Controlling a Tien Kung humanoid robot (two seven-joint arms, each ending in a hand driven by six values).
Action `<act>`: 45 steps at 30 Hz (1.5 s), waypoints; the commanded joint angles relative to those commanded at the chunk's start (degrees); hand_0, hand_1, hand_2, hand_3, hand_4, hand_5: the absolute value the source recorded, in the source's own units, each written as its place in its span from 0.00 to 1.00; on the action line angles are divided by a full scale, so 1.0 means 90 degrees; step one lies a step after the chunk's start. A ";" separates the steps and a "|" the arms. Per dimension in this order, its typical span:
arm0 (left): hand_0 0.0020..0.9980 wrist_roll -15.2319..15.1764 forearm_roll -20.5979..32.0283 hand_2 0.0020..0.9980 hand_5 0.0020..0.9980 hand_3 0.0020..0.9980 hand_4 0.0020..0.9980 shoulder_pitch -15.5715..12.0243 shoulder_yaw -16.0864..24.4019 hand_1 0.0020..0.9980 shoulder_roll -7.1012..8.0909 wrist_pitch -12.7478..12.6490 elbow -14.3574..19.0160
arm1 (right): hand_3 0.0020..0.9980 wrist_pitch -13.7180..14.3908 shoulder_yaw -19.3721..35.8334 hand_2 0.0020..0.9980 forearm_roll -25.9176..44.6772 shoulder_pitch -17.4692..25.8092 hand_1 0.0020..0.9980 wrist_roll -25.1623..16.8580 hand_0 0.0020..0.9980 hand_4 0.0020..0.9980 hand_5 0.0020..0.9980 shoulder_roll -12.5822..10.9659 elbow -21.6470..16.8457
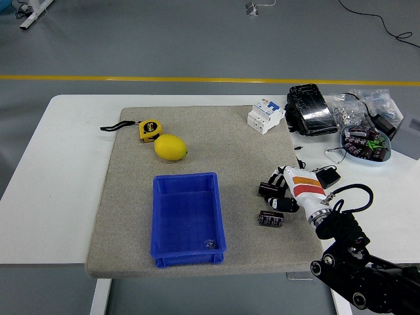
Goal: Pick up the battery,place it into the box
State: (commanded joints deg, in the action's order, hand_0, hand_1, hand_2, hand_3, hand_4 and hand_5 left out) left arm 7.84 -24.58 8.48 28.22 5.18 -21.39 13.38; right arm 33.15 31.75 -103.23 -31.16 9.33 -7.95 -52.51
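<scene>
The right hand reaches in from the near right corner, its black fingers curled about a dark battery at the right side of the mat; whether the battery is clear of the mat or only pinched against it cannot be told; a second battery lies just nearer, apart from the hand; the blue box sits to the left, open and seemingly almost empty; farther off on the mat are a lemon, a tape measure and a white breaker; the left hand is out of view. The risk, as I judge it: the battery is round and smooth and could roll out of a shallow finger grip during the carry leftward; the thumb could also nudge the second battery; a low carry might clip the box's right wall.
</scene>
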 joint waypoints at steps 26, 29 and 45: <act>0.60 0.0059 -0.0166 0.62 0.59 0.58 0.64 -0.0094 0.0110 0.57 0.0035 -0.0005 -0.0002 | 0.45 -0.0189 0.0243 0.44 -0.0024 -0.0088 0.40 0.0004 0.31 0.73 0.08 -0.0056 -0.0420; 0.60 0.0059 -0.0172 0.62 0.59 0.58 0.64 -0.0111 0.0117 0.57 0.0047 -0.0006 -0.0002 | 0.45 -0.0201 0.0301 0.44 -0.0044 -0.0165 0.40 0.0021 0.31 0.73 0.08 -0.0040 -0.0553; 0.60 -0.0205 0.0223 0.60 0.60 0.58 0.64 -0.0165 0.0080 0.56 0.0089 -0.0312 -0.0049 | 0.46 -0.0371 -0.0162 0.44 -0.0259 -0.1155 0.40 0.0220 0.34 0.73 0.08 0.0363 -0.1387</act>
State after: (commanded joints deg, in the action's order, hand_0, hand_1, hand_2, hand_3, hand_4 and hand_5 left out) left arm 5.99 -22.57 6.99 28.94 5.98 -24.20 12.94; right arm 29.81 30.29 -105.56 -41.56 11.31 -4.68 -64.99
